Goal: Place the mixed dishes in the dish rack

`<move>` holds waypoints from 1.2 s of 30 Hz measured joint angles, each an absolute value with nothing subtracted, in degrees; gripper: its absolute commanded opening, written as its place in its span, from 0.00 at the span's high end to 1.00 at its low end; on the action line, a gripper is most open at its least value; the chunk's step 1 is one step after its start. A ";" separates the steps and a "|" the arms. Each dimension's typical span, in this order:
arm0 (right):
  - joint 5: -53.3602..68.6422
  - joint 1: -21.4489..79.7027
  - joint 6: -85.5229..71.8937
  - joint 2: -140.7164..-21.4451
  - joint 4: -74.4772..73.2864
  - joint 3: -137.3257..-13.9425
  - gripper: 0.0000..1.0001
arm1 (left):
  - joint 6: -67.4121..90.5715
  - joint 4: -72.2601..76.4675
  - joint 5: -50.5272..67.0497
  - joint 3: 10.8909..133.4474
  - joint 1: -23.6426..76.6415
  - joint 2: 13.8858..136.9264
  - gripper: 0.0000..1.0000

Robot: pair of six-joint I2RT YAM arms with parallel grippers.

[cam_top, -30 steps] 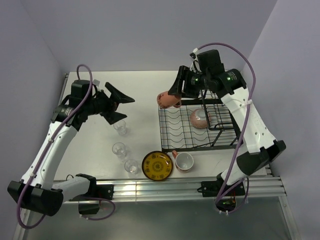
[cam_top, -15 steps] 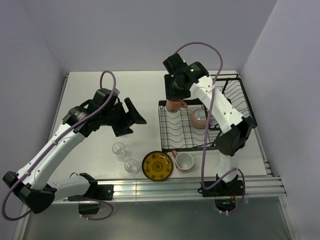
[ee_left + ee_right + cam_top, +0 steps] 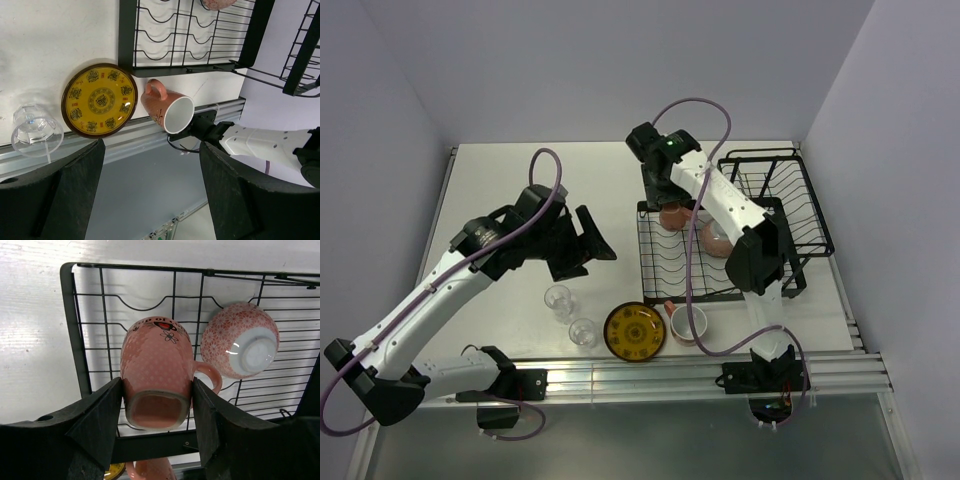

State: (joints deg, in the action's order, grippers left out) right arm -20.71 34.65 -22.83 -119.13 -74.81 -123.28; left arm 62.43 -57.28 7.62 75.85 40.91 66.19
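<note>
My right gripper (image 3: 670,200) is shut on a salmon-pink mug (image 3: 676,215), held upside down over the far left of the black dish rack's wavy tray (image 3: 665,270). In the right wrist view the fingers (image 3: 100,415) clamp the mug's sides (image 3: 157,365). A pink bowl (image 3: 240,340) lies upside down in the tray (image 3: 75,330). My left gripper (image 3: 588,238) is open and empty above the table left of the rack. Below it stand two clear glasses (image 3: 558,298) (image 3: 583,331); the third is hidden. The yellow plate (image 3: 99,100) and second mug (image 3: 167,107) lie near the front edge.
The rack's taller wire basket (image 3: 800,195) stands at the right, behind my right arm. The table's front rail (image 3: 650,372) runs just past the plate (image 3: 634,331) and second mug (image 3: 687,322). One glass (image 3: 36,131) also shows in the left wrist view.
My right arm carried the mug from beyond the rack's far left corner to over the tray. My left arm swung right and nearer, covering the third glass.
</note>
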 measured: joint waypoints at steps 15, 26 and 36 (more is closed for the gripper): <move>-21.52 30.26 -22.83 -120.11 -71.50 -115.83 1.00 | 62.37 -57.30 7.64 74.48 41.32 64.82 0.17; -19.73 29.02 -22.83 -120.16 -68.60 -115.28 1.00 | 61.56 -57.32 7.73 74.50 41.34 64.97 0.17; -19.49 28.16 -22.90 -120.57 -66.57 -112.62 1.00 | 60.53 -57.28 9.19 74.52 41.98 65.98 0.17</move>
State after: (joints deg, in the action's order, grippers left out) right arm -19.49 28.16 -22.90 -120.57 -66.57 -112.62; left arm 60.53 -57.28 9.19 74.52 41.98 65.98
